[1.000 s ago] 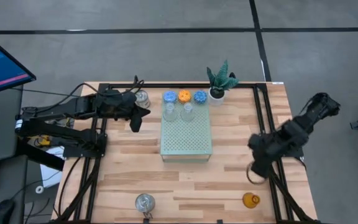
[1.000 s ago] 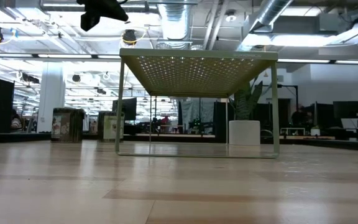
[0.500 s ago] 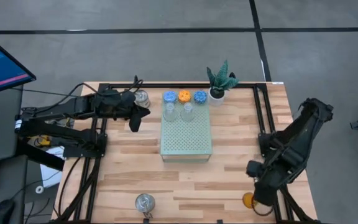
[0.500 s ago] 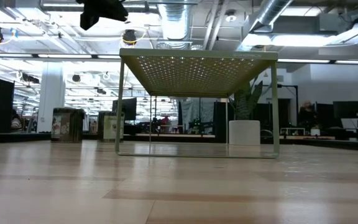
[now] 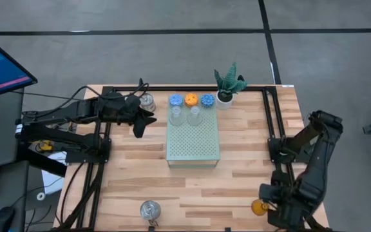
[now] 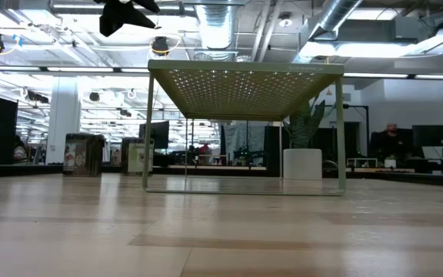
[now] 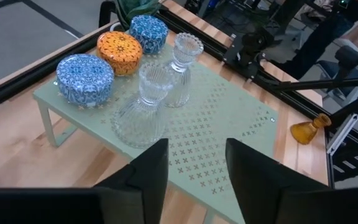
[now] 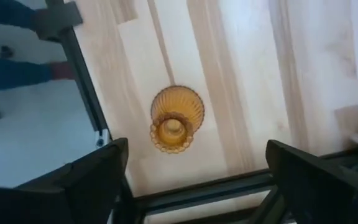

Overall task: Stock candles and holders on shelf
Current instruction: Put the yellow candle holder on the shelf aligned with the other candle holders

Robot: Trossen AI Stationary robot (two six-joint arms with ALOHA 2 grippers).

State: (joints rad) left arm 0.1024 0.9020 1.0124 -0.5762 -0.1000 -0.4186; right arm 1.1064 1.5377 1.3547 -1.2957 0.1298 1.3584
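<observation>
The pale green shelf (image 5: 193, 145) stands mid-table on thin legs. On its far end sit two blue candles (image 7: 84, 78) (image 7: 149, 32), an orange candle (image 7: 120, 51) between them, and two clear glass holders (image 7: 143, 106) (image 7: 182, 65). My left gripper (image 7: 196, 180) hovers open left of the shelf, next to a silver holder (image 5: 147, 101) on the table. The amber glass holder (image 8: 176, 118) stands near the table's near right corner. My right gripper (image 8: 197, 180) is above it, open wide, one finger to each side. Another silver holder (image 5: 149, 209) sits at the near edge.
A green plant in a white pot (image 5: 226, 87) stands at the far edge, right of the shelf. Black frame rails (image 5: 272, 129) run along the table's left and right sides. Bare wood lies between the shelf and the near edge.
My right gripper has swung toward the table's near edge and now stands over the amber holder. My left gripper has stayed beside the shelf's far left corner and its fingers have opened a little.
</observation>
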